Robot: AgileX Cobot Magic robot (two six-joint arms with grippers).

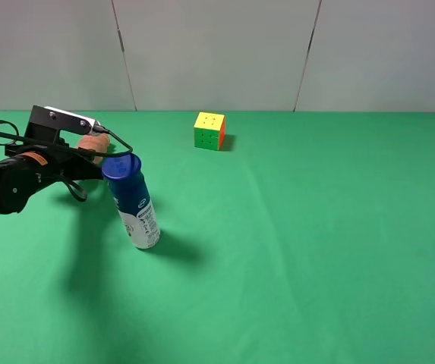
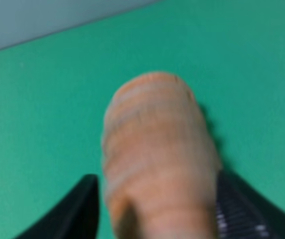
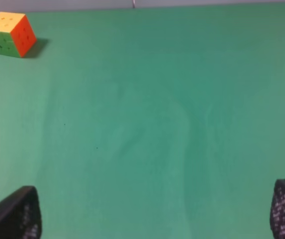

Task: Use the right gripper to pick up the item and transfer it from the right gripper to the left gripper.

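A white bottle with a blue cap leans just in front of the left end effector, which is letting go of the roll. A cube sits far back on the green counter. The right end effector is spread wide. Gray wall behind.

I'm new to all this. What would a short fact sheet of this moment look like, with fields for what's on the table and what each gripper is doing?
surface: green cloth table
left gripper: letting go of the item
item: orange ribbed roll, resting on the table
right gripper: open, empty, out of the high view
bottle: white, blue cap, beside the left gripper
cube: puzzle cube, far side of the table
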